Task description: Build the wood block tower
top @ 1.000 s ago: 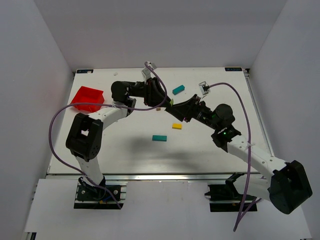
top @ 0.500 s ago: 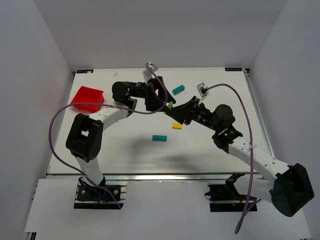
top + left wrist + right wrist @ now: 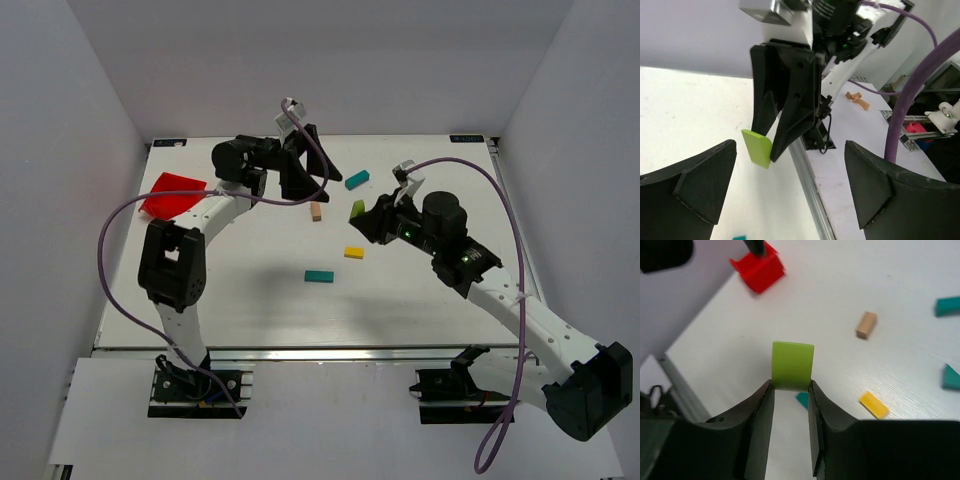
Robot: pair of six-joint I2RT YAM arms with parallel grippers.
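**Op:** Both arms had pulled apart since a second back. They'd been nose to nose mid-bench. Then my left gripper (image 3: 303,176) swung off toward the far edge and my right gripper (image 3: 361,212) backed toward the right side.

**Lead:** Who had the green block?

**Op:** Right did. Its fingers (image 3: 760,430) were clamped on the green block (image 3: 792,365), which stuck out past the tips. Left stood spread wide with nothing in it.

**Lead:** And the wood block tower?

**Op:** None standing. The pieces lay loose and flat mid-bench, all apart: tan block (image 3: 316,211), yellow block (image 3: 354,252), near teal block (image 3: 319,276) toward the front edge, far teal block (image 3: 356,180) toward the far edge. The red bin (image 3: 172,195) sat by the left edge.

**Lead:** Which step, then?

**Op:** I read it as just after a hand-over, with stacking not begun. Next, I judged, I'd have to pick a base, likely a teal piece. Then bring the green block down square over it and let go only once it was seated. Gripped at one end, it could tip on release.
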